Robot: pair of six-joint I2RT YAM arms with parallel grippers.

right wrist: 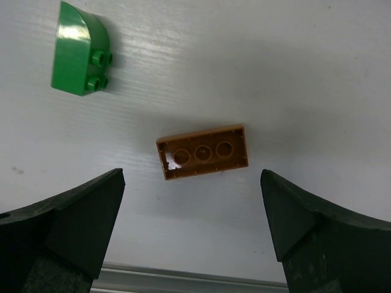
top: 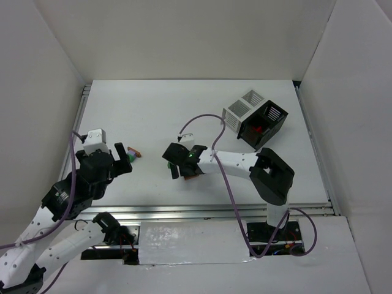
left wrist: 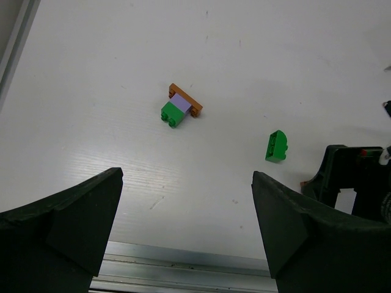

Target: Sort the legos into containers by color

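A small stack of green, purple and orange-brown legos (left wrist: 180, 105) lies on the white table; it also shows in the top view (top: 134, 154), just right of my left gripper (top: 124, 160). The left gripper (left wrist: 186, 226) is open and empty, short of the stack. A green curved lego (left wrist: 277, 146) lies further right and shows in the right wrist view (right wrist: 80, 58). An orange-brown lego (right wrist: 203, 151) lies upside down just ahead of my open, empty right gripper (right wrist: 192, 226), which hovers mid-table (top: 174, 162). A red lego (top: 258, 129) sits inside the black container (top: 274, 116).
A white slatted container (top: 243, 108) stands beside the black one at the back right. The table's metal front rail (top: 202, 211) runs close below both grippers. White walls enclose the table on three sides. The right gripper's body (left wrist: 351, 180) shows at the right of the left wrist view.
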